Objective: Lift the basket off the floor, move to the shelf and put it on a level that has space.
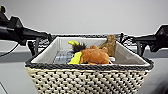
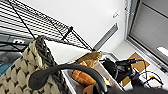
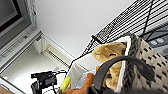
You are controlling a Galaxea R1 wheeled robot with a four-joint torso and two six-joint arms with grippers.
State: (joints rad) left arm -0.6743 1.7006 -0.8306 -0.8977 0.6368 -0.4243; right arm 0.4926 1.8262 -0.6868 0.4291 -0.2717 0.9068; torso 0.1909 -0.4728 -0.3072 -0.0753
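Note:
The basket [image 1: 87, 77], cream-and-dark woven with a dark braided rim and pale lining, is held up close in front of me, off the ground. My left gripper [image 1: 49, 37] is at its left rim and my right gripper [image 1: 125, 38] at its right rim, each shut on a dark loop handle [image 2: 65, 68] [image 3: 120, 62]. Behind the basket, at about rim height, runs the black wire-grid level [image 1: 42, 41] of the shelf [image 2: 37, 22] [image 3: 130, 22]. The floor is hidden beneath the raised basket.
Inside the basket lie an orange plush toy [image 1: 93, 56], a brown plush toy [image 1: 110, 43] and a yellow piece [image 1: 75, 58]. A plain white wall [image 1: 87, 15] stands behind the shelf. A thin shelf post [image 2: 68, 31] rises at the tier's corner.

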